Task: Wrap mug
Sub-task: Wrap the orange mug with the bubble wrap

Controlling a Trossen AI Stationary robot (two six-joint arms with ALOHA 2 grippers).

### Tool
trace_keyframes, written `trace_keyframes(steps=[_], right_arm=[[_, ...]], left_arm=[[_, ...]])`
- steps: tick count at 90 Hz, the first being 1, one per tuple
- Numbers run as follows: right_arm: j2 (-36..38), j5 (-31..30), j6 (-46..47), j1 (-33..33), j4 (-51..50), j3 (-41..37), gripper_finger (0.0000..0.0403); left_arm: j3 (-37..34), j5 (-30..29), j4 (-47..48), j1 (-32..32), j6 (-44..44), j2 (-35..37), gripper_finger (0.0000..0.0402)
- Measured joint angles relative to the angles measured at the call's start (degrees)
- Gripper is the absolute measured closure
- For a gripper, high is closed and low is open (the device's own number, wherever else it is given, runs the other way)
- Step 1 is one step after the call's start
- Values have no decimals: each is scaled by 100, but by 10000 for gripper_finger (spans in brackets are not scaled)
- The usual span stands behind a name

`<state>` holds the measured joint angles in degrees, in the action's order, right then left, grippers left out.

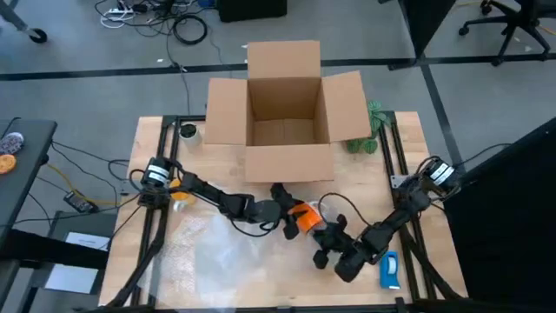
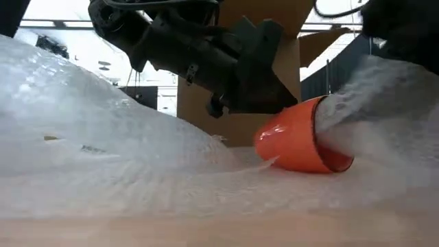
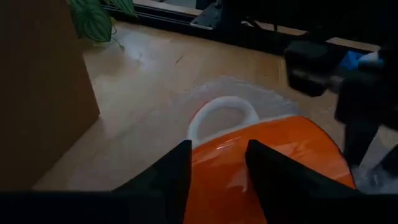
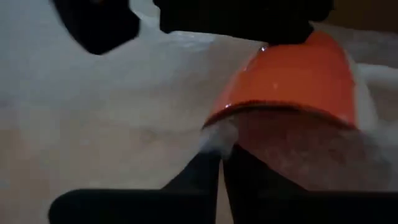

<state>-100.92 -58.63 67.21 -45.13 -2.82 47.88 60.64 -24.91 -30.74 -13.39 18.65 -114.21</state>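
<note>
On the tabletop, bubble wrap lies under the mug, tipped on its side. Left tool is spread over the mug; right tool pinches wrap at its mouth. Looks like mid-wrap: next, fold the sheet over.

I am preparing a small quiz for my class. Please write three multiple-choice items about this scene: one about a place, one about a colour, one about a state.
1. Where is the mug?
A. inside the box
B. on the table in front of the box
C. on the floor

2. What colour is the mug?
A. orange
B. green
C. black

3. How is the cardboard box?
A. taped shut
B. crushed flat
C. open, flaps spread

Answers: B, the high view shows it on the bubble wrap between both claws; A, every view shows orange; C, its four flaps stand out.
</note>
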Motion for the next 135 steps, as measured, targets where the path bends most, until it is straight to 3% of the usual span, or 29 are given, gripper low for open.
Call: trace_keyframes(steps=[14, 32, 48, 61, 80, 89, 112, 128, 135], right_arm=[[338, 2, 428, -225, -626, 2, 403], [288, 938, 970, -452, -1345, 2, 403], [-183, 446, 1094, -278, -1577, 2, 403], [-678, 407, 1062, 61, -1063, 2, 403], [-580, -580, 841, 173, -290, -2, 403], [-523, -686, 581, 302, -261, 2, 403], [-672, -352, 25, 973, -29, -4, 403], [-402, -59, -182, 746, 117, -7, 403], [-143, 388, -172, 549, -228, -2, 403]], left_arm=[[0, -6, 0, -1, 4, 0, 259], [0, -12, -1, -2, 7, 2, 259], [0, -50, 2, -2, 14, 2, 259], [0, -55, 5, -13, 42, 2, 259], [0, -57, 24, -13, 39, 4, 259], [0, -57, 20, -13, 39, 4, 259], [-2, -123, 27, -9, 31, 4, 259], [2, -56, 38, -13, 31, 7, 259], [7, -12, 39, -15, 31, 7, 259]])
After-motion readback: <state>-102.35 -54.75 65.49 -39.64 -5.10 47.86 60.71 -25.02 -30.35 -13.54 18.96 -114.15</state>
